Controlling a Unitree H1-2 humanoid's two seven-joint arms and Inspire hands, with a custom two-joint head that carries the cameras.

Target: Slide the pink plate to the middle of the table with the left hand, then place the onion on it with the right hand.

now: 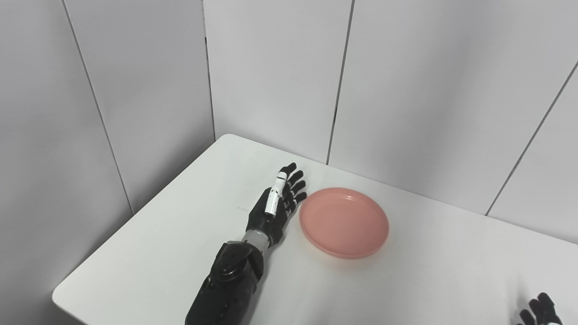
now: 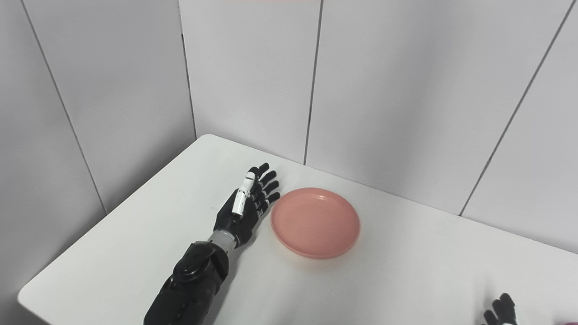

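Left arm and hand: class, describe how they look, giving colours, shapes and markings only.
The left hand is black with jointed fingers; one digit carries white segments. A short grey metallic wrist ring joins it to a bulky, glossy black forearm with a rounded housing. No cables or lettering show. Only dark fingertips of the right hand are visible.

- Plate (image 1: 344, 222): pink, looks like plastic, smooth, soft sheen.
- Table (image 1: 158, 253): white top, smooth, matt.
- Left hand (image 1: 274, 206): glossy black casing, seemingly hard plastic; one white glossy strip, grey metal-looking wrist ring.
- Wall panels (image 1: 271, 67): pale grey, smooth, matt.
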